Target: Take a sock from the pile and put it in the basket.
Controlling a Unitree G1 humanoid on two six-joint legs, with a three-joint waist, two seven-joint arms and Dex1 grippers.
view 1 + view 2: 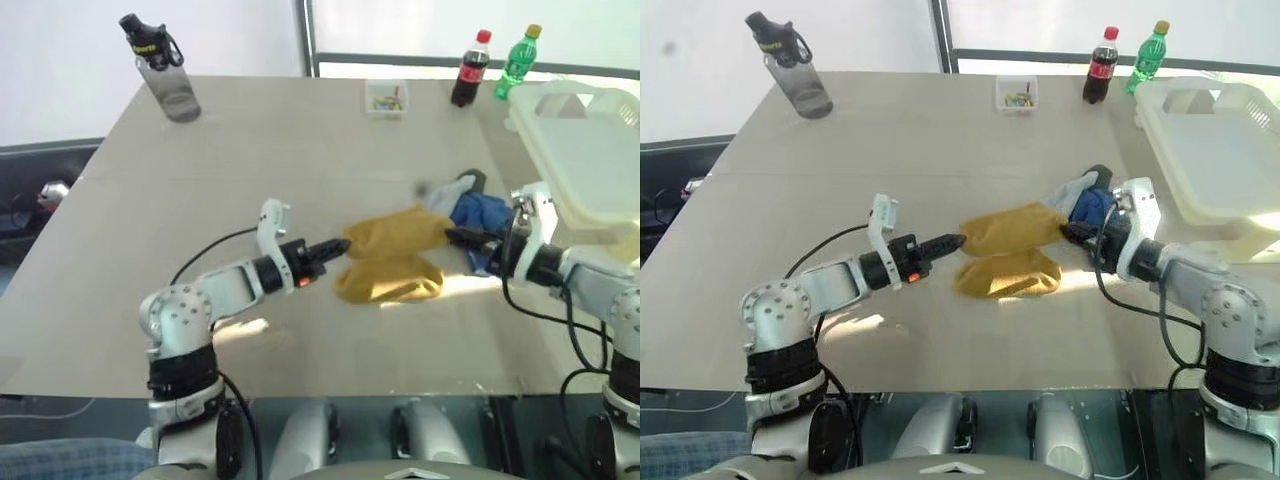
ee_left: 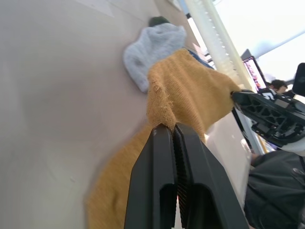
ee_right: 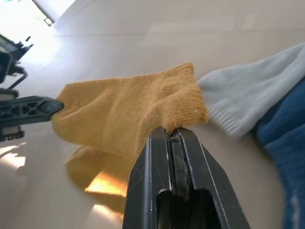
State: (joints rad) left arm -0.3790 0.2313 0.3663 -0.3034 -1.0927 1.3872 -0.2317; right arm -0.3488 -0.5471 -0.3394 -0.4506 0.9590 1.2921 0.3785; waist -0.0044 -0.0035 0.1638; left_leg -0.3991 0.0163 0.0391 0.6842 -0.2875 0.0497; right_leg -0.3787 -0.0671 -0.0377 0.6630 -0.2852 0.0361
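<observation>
Sock is stretched between left tool and right tool, both clamped on opposite ends. Risk: opposed pull may tear a grip loose, dropping it short of basket, or drag the pile along the bench.

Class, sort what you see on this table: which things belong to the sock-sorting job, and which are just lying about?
Part of the job:
mustard sock, pinched by left gripper and right gripper
sock pile
cream basket

Just lying about:
grey water bottle
small clear box
cola bottle
green bottle

Sock fuzzy knit cloth; table matt smooth; basket glossy plastic.
</observation>
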